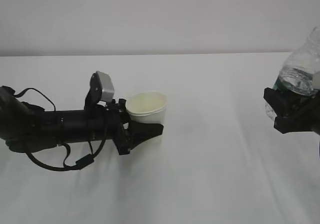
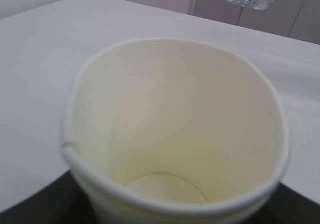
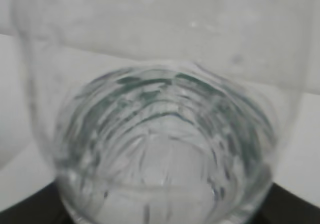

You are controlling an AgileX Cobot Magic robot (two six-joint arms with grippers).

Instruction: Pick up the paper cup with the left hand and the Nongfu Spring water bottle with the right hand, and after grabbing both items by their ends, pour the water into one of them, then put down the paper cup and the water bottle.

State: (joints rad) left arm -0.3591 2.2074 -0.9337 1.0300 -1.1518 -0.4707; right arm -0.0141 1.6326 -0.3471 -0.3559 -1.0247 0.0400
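Gripping paper cup (image 1: 146, 108) btwn its fingers, L claw (image 1: 142, 129) sits low; R claw (image 1: 292, 115) clamps water bottle (image 1: 301, 71) (water (image 3: 165, 159) inside) well apart.

The left hand (image 1: 139, 126) lies low, reaching in from the left, its fingers (image 1: 145, 132) closed around something; the right hand (image 1: 290, 111), raised at the right edge, likewise grips
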